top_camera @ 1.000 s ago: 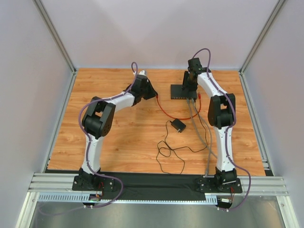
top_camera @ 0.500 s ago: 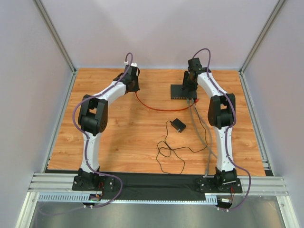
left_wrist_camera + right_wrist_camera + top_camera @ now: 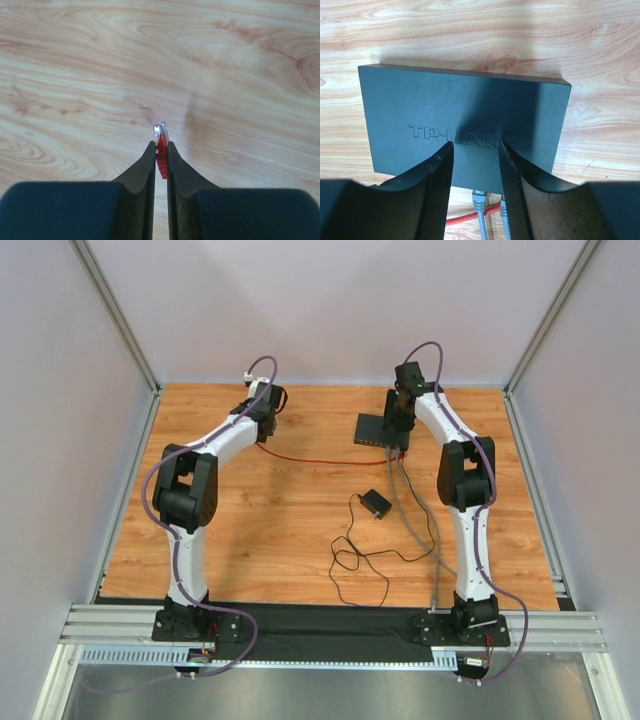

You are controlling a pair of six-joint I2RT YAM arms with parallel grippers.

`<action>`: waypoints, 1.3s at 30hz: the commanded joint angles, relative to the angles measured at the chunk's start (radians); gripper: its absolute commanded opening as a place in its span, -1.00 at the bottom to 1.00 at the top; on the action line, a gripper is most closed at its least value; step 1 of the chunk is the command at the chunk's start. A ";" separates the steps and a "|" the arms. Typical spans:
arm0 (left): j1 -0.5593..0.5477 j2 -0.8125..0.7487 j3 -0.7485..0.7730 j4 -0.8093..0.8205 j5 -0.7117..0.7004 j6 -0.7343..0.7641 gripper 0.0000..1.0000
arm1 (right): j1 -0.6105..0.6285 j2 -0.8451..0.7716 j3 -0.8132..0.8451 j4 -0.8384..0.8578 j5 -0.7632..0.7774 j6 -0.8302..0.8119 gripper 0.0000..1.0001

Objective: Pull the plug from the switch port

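Left pincer (image 3: 160, 148): closed almost fully, clamped on red cable plug with clear plastic tip (image 3: 161, 134). Tip protruding just past the fingertips, free of any socket, above pale wood-grain surface (image 3: 75, 75). Trailing from this pincer toward the right one: thin red cable (image 3: 320, 459), nearly straight on the wood.

Right pincer (image 3: 472, 148): partly spread, nothing gripped between the fingers, fingertips at the lid of flat black rectangular network switch box (image 3: 410, 100). Switch port row: on the box edge beneath this pincer's wrist, socket faces hidden. Two grey plugs (image 3: 479, 197) seated there, red cable passing just beside them. Nearer the arm bases than either pincer: small black square adapter (image 3: 376, 504) with looped thin black cord (image 3: 350, 560), well apart from the box.
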 commanded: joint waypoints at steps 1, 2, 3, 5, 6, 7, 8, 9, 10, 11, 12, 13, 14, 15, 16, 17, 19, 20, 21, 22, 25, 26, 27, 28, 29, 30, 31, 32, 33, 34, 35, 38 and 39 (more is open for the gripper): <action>0.040 -0.120 -0.036 0.050 -0.078 0.029 -0.86 | -0.012 0.077 -0.024 -0.074 0.030 -0.004 -0.12; 0.040 -0.137 -0.051 0.060 -0.053 0.026 -0.82 | -0.010 0.077 -0.025 -0.076 0.030 -0.006 -0.12; 0.038 -0.142 -0.051 0.063 -0.033 0.016 -0.52 | -0.010 0.079 -0.025 -0.076 0.030 -0.007 -0.12; 0.040 -0.136 -0.039 0.058 0.045 -0.011 -0.18 | -0.010 0.074 -0.028 -0.074 0.027 -0.006 -0.12; 0.040 -0.131 -0.031 0.051 0.080 -0.024 -0.13 | -0.010 0.076 -0.030 -0.074 0.028 -0.007 -0.12; 0.038 -0.128 -0.025 0.049 0.144 -0.049 -0.12 | -0.010 0.074 -0.030 -0.073 0.028 -0.007 -0.12; 0.034 -0.129 -0.025 0.054 0.163 -0.055 -0.10 | -0.010 0.074 -0.030 -0.071 0.027 -0.007 -0.12; 0.026 -0.128 -0.022 0.046 0.133 -0.058 -0.09 | -0.012 0.074 -0.031 -0.071 0.028 -0.009 -0.12; 0.011 -0.128 -0.005 0.028 0.090 -0.057 -0.05 | -0.010 0.073 -0.030 -0.071 0.027 -0.009 -0.12; 0.005 -0.128 0.001 0.012 0.044 -0.052 -0.01 | -0.010 0.073 -0.030 -0.071 0.025 -0.010 -0.12; 0.001 -0.134 0.003 -0.006 -0.019 -0.055 0.06 | -0.010 0.073 -0.031 -0.071 0.024 -0.010 -0.12; 0.000 -0.160 -0.015 0.001 -0.010 -0.048 0.07 | -0.012 0.074 -0.031 -0.070 0.024 -0.009 -0.12; -0.002 -0.180 -0.040 0.029 0.032 -0.032 0.08 | -0.012 0.074 -0.030 -0.068 0.024 -0.009 -0.12; 0.000 -0.195 -0.061 0.097 0.097 -0.023 0.09 | -0.010 0.074 -0.030 -0.068 0.024 -0.009 -0.12; -0.002 -0.201 -0.068 0.109 0.248 -0.024 0.11 | -0.010 0.074 -0.027 -0.070 0.024 -0.009 -0.12; -0.002 -0.188 -0.039 0.057 0.322 -0.058 0.13 | -0.010 0.074 -0.028 -0.071 0.024 -0.010 -0.12; -0.009 -0.128 0.086 -0.036 0.483 -0.122 0.14 | -0.012 0.074 -0.028 -0.071 0.025 -0.010 -0.12; -0.040 -0.123 0.102 -0.060 0.505 -0.203 0.12 | -0.012 0.073 -0.028 -0.071 0.025 -0.010 -0.12; -0.061 -0.126 0.101 -0.052 0.493 -0.243 0.12 | -0.012 0.073 -0.028 -0.071 0.025 -0.010 -0.12; -0.090 -0.157 0.064 -0.046 0.441 -0.306 0.12 | -0.012 0.073 -0.028 -0.071 0.024 -0.010 -0.12; -0.205 -0.236 -0.050 -0.019 0.207 -0.571 0.12 | -0.013 0.074 -0.028 -0.073 0.024 -0.012 -0.12; -0.228 -0.247 -0.068 -0.034 0.145 -0.645 0.13 | -0.013 0.074 -0.027 -0.073 0.024 -0.010 -0.12; -0.276 -0.254 -0.085 -0.022 0.092 -0.711 0.12 | -0.010 0.073 -0.027 -0.073 0.025 -0.010 -0.12; -0.291 -0.246 -0.106 0.006 0.093 -0.719 0.12 | -0.013 0.073 -0.028 -0.074 0.024 -0.010 -0.12; -0.307 -0.231 -0.094 0.008 0.085 -0.748 0.12 | -0.013 0.074 -0.028 -0.074 0.025 -0.012 -0.12; -0.314 -0.208 -0.065 -0.085 0.080 -0.786 0.13 | -0.012 0.073 -0.030 -0.074 0.024 -0.010 -0.12; -0.333 -0.148 0.028 -0.144 0.083 -0.837 0.12 | -0.012 0.071 -0.031 -0.073 0.024 -0.010 -0.12; -0.342 -0.113 0.085 -0.209 0.079 -0.869 0.12 | -0.012 0.071 -0.033 -0.073 0.024 -0.012 -0.12; -0.351 -0.079 0.148 -0.371 0.050 -0.905 0.12 | -0.012 0.071 -0.033 -0.073 0.022 -0.012 -0.12; -0.374 -0.014 0.259 -0.435 0.038 -0.938 0.12 | -0.013 0.071 -0.034 -0.073 0.024 -0.012 -0.12; -0.387 0.014 0.306 -0.492 0.018 -0.995 0.12 | -0.013 0.071 -0.034 -0.073 0.021 -0.013 -0.12; -0.410 0.076 0.391 -0.608 -0.036 -1.058 0.12 | -0.016 0.070 -0.037 -0.071 0.018 -0.013 -0.12; -0.411 0.079 0.371 -0.601 -0.022 -1.072 0.12 | -0.013 0.068 -0.037 -0.071 0.019 -0.012 -0.12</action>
